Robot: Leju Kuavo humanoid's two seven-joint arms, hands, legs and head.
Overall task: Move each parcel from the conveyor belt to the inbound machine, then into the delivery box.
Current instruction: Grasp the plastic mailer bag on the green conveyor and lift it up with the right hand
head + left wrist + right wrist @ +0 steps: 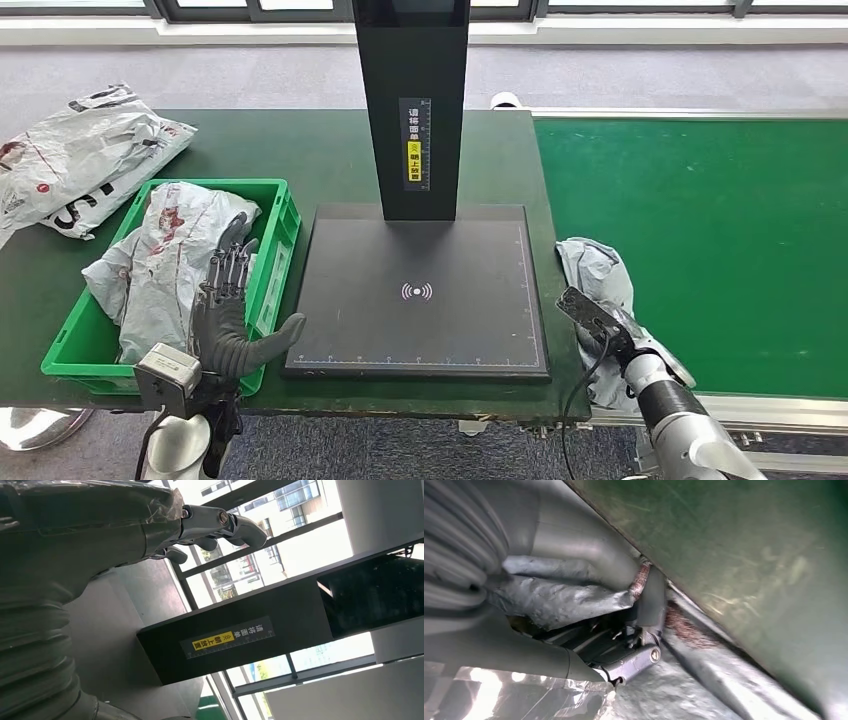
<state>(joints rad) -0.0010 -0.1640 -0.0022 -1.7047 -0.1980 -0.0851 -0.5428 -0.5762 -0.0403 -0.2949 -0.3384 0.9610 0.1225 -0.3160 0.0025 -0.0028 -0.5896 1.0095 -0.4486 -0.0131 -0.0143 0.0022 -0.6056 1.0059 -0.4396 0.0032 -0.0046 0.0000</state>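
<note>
A crumpled grey parcel (592,265) lies at the left edge of the green conveyor belt (720,230), beside the inbound machine's black plate (470,320). My right hand (602,322) is on the parcel's near end. In the right wrist view its fingers (634,660) curl around the grey parcel film (684,690) and grip it. My left hand (228,300) hovers open over the near right part of the green delivery box (278,250), fingers straight and thumb out toward the plate. Another grey parcel (165,260) lies inside that box.
The machine's black post (413,110) with a yellow label rises from the back of the plate; it also crosses the left wrist view as the post (280,625) beyond my left hand (100,535). White parcels (90,150) lie at the table's far left corner.
</note>
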